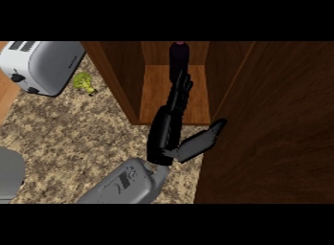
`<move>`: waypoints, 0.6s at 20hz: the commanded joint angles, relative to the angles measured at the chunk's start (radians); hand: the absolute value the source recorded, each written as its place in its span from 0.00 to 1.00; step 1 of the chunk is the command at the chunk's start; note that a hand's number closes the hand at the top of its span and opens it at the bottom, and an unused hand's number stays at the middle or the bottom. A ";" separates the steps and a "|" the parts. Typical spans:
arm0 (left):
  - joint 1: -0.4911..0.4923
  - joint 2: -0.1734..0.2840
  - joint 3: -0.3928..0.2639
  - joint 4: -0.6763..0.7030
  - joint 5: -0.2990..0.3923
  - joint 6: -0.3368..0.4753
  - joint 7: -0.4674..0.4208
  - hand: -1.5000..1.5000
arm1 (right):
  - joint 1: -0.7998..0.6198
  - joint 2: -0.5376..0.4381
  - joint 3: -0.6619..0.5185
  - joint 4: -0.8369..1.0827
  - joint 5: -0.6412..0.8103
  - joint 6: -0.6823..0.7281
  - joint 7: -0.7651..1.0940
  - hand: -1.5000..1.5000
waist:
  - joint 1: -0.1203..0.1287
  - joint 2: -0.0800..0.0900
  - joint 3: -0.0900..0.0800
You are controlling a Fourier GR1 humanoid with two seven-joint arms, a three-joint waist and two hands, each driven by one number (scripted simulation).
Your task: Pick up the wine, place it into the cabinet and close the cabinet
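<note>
One hand reaching into the open cabinet, wine at the back

One grey forearm [123, 184] comes in from the lower edge of the head view and slants up and to the right across the speckled worktop [77, 129]. From its wrist the black right hand [166, 131] stretches almost straight up the view, long and narrow, into the open cabinet [127, 72]. Its fingers [182, 88] lie straight and close together, extended over the cabinet's wooden shelf [155, 91], with the thumb [201, 141] splayed out to the right, near the lower edge of the open door [282, 119]. The fingertips end just below the dark wine bottle [179, 55], which stands at the back of the cabinet between the two side walls; whether the fingertips touch the bottle cannot be told, as both are dark and run together. The fingers are not curled round it.

At the upper left a white toaster [42, 64] sits on the worktop, with a small green vegetable [84, 82] just beside it. A grey shape [1, 174] at the lower left edge is probably the other forearm; its hand does not show.
</note>
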 commanded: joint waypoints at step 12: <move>0.438 0.231 -0.160 -0.578 -0.037 -0.034 0.041 1.00 | -0.033 -0.022 0.004 -0.039 -0.007 -0.022 0.082 0.00 | -0.004 0.001 -0.002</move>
